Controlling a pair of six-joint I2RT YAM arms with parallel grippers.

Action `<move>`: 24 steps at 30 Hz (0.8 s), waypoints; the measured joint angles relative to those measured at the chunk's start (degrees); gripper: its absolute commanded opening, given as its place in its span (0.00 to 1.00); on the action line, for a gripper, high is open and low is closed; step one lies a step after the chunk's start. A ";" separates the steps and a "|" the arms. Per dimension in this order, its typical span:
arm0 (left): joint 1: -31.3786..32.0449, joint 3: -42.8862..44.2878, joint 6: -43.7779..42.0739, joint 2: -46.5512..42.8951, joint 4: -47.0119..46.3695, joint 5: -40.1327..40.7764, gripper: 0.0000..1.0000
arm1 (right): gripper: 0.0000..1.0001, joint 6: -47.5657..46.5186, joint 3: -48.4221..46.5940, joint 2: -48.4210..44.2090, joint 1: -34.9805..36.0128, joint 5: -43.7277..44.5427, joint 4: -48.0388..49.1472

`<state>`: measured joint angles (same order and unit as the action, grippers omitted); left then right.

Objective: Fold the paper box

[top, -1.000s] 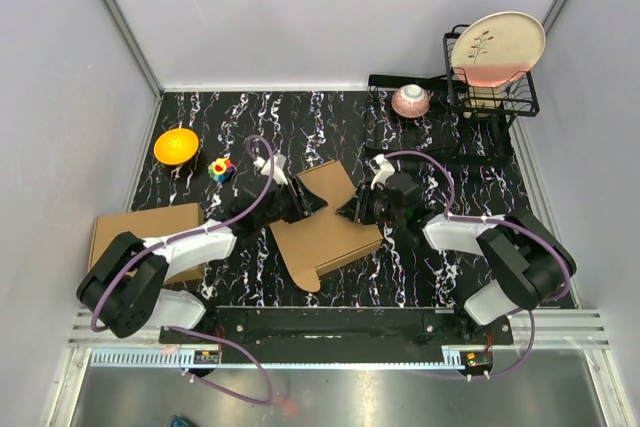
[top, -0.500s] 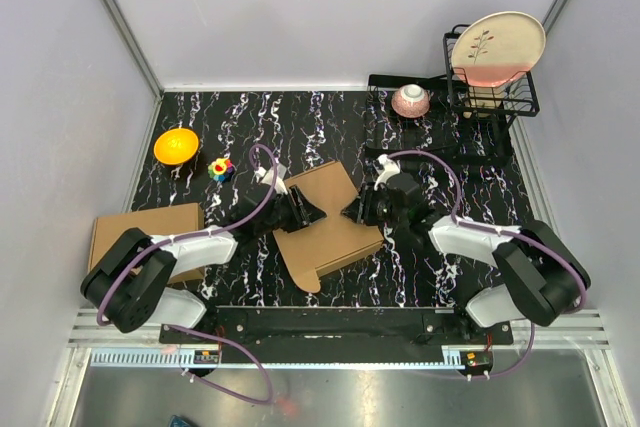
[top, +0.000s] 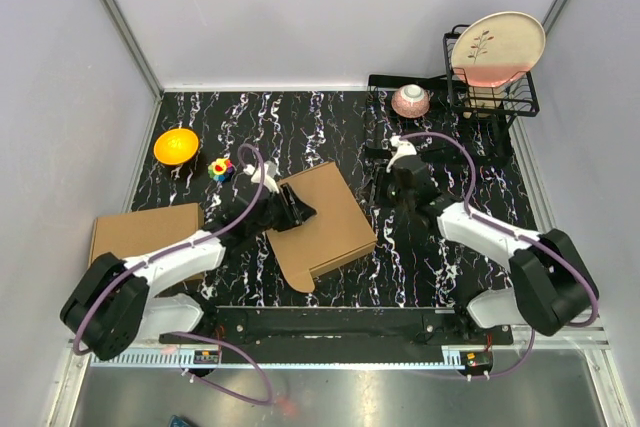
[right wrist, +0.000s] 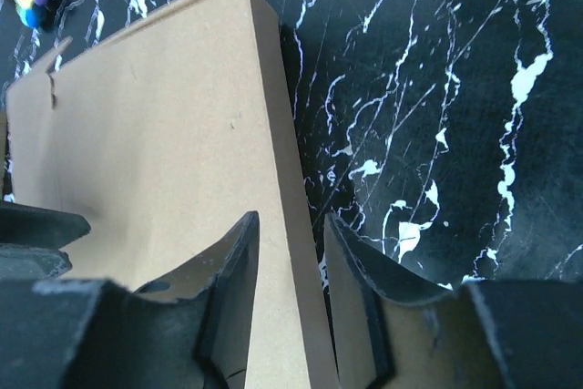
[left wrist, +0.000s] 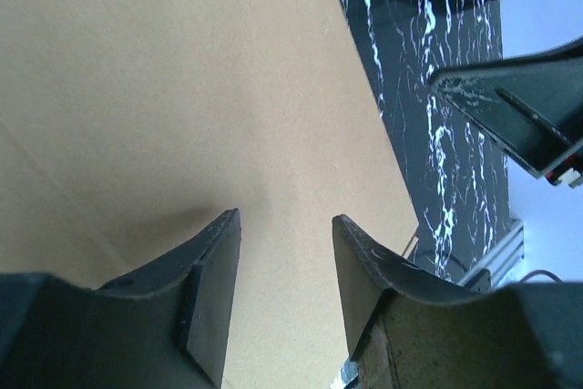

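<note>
Top view: the paper box (top: 322,219) lies flat at the middle of the table (top: 400,272). The left gripper (top: 296,210) is over the box's left edge, and the right gripper (top: 388,190) is just off its right side.
Left wrist: jaws parted, empty, cardboard beneath.
Right wrist: jaws parted, empty, box edge beyond.

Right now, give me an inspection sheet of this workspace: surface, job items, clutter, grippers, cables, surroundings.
Surface: black marbled table, no spills seen.
Job's things: paper box lies mid-table, a rounded flap sticking out at its near-left corner.
Clutter: plain carton at left; orange bowl, colourful toy far left; pink bowl, plate in wire rack far right.
Grippers: left gripper open over the box's left edge; right gripper open off its right side, holding nothing.
Cables: purple cables loop off both arms.
Surroundings: plain walls, metal rail at near edge.
</note>
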<state>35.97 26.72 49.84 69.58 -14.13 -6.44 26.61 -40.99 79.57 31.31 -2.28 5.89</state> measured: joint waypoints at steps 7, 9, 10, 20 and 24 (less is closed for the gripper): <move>-2.14 10.69 -3.67 -2.14 7.58 5.62 0.58 | 0.56 0.81 2.64 -10.60 0.00 1.75 -4.44; -3.30 15.69 -4.94 0.20 8.66 6.78 0.59 | 0.57 1.90 4.87 -14.64 0.00 1.75 -6.01; -3.78 18.64 -5.66 2.23 9.22 7.34 0.58 | 0.57 2.51 6.16 -16.68 0.00 1.60 -6.78; -4.52 17.84 -7.85 6.14 14.08 9.38 0.64 | 0.59 4.79 11.17 -21.35 0.02 -0.31 -12.52; -5.16 14.53 -10.21 0.74 14.93 12.41 0.66 | 0.62 5.44 11.23 -20.83 0.02 -1.20 -12.50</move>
<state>30.81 41.25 39.64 70.32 0.80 5.98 32.05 -29.76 58.74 31.33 -3.49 -6.61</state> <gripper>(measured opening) 0.658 0.598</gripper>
